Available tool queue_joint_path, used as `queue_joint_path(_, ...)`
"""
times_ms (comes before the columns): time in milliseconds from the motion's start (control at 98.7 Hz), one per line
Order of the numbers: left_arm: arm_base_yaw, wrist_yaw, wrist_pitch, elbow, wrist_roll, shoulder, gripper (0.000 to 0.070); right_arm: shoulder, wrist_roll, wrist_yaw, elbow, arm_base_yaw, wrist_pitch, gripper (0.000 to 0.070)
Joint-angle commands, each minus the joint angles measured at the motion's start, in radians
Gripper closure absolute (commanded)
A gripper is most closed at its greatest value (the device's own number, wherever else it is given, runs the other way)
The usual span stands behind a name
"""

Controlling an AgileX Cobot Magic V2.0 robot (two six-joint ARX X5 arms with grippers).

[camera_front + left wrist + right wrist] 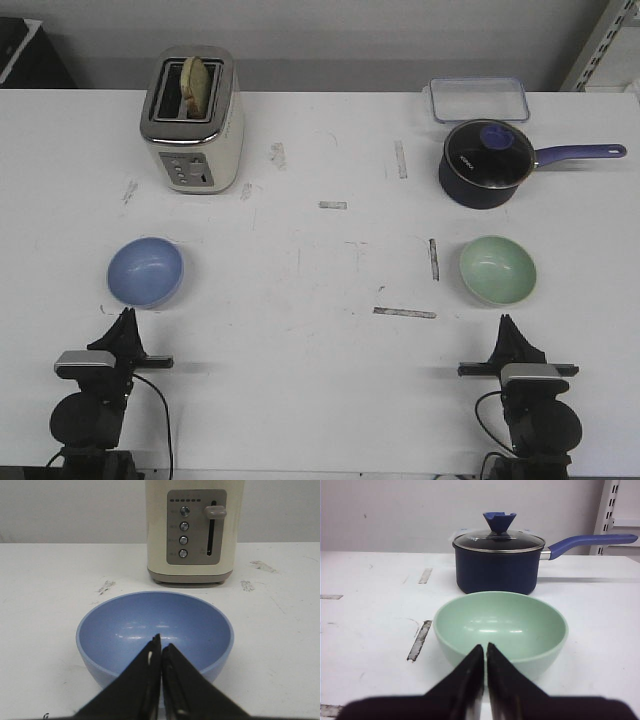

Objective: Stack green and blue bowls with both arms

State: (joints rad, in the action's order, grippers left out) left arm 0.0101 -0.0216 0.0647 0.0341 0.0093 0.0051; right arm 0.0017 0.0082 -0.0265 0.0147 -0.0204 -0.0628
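Front view, step: Neither bowl is picked up, so the task looks to be at its very start; both arms sit at the near edge of the table.
Front view, blue bowl: The blue bowl stands upright on the robot's left, just ahead of the left gripper and apart from it.
Front view, green bowl: The green bowl stands upright on the right, just ahead of the right gripper, with a gap between them. The two bowls are well apart.
Front view, other things: A toaster stands beyond the blue bowl; a saucepan and a clear box lie beyond the green one.
Left wrist view, gripper: The left gripper has its fingers pressed together, holding nothing. The blue bowl lies straight ahead, its near rim just past the tips.
Right wrist view, gripper: The right gripper is likewise pressed together and empty. The green bowl lies straight ahead, slightly to one side of the tips.
Next move, judged: Each gripper would need to spread, reach forward and pinch a rim; then one bowl must be carried across and lowered into the other.
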Motion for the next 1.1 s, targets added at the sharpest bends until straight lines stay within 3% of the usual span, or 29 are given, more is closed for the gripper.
queue_joint_path(0, 0.000, 0.001, 0.014, -0.021, -0.002, -0.002, 0.0699, -0.001, 0.014, 0.000, -0.002, -0.001, 0.011, 0.0694)
queue_joint_path(639, 0.000, 0.001, 0.012, -0.021, -0.002, -0.002, 0.0699, 0.000, 0.010, 0.001, -0.002, -0.001, 0.011, 0.0694)
queue_joint_path(1095, 0.000, 0.001, 0.012, -0.021, -0.002, -0.002, 0.0699, -0.001, 0.028, 0.001, -0.002, -0.002, 0.111, 0.0694)
